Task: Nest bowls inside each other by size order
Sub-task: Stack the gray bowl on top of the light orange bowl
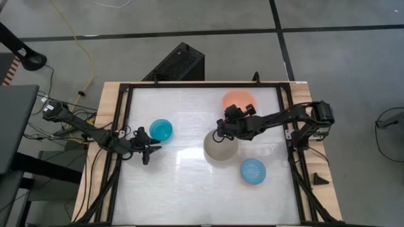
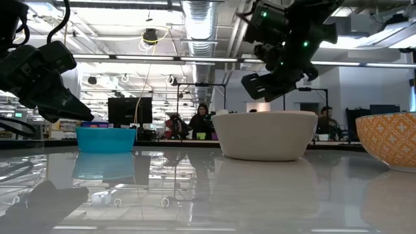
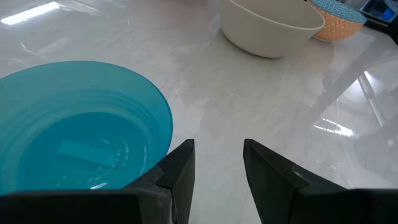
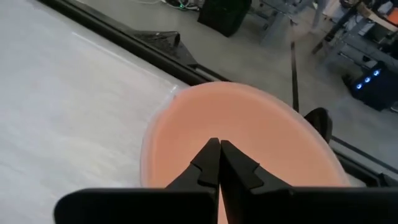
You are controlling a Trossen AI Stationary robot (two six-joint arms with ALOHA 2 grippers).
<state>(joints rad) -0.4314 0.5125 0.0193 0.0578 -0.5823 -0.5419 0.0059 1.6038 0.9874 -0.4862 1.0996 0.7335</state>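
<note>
Glossy white tabletop [image 1: 189, 183] in a big open lab, ducts overhead and a few people sitting way back behind it.

Only four bowls show up for me. The grey-beige bowl [image 1: 220, 146] sits about mid-table, a bit toward the right edge; it's plain, smooth, deep-sided and reads as the biggest one out. The salmon-orange bowl [image 1: 238, 101] is up near the far edge, wide and shallow looking, with nothing in it. The light blue bowl [image 1: 252, 171] is closer to the near edge on the right side, and from table height its outside has an orange lattice pattern. The teal-cyan bowl [image 1: 161, 129] is off on the left half, small and translucent, also with nothing in it. Nothing's nested yet, all four stand apart.

The right gripper [image 1: 220, 132] hangs above the table between the grey-beige and salmon-orange bowls, fingers pressed together and holding nothing. My guess is it's lining up on the orange one, since its camera stares straight down into it.

The left gripper [image 1: 151, 150] hovers low just beside the teal bowl, fingers parted a little with nothing between them, probably set to pinch that rim.
</note>
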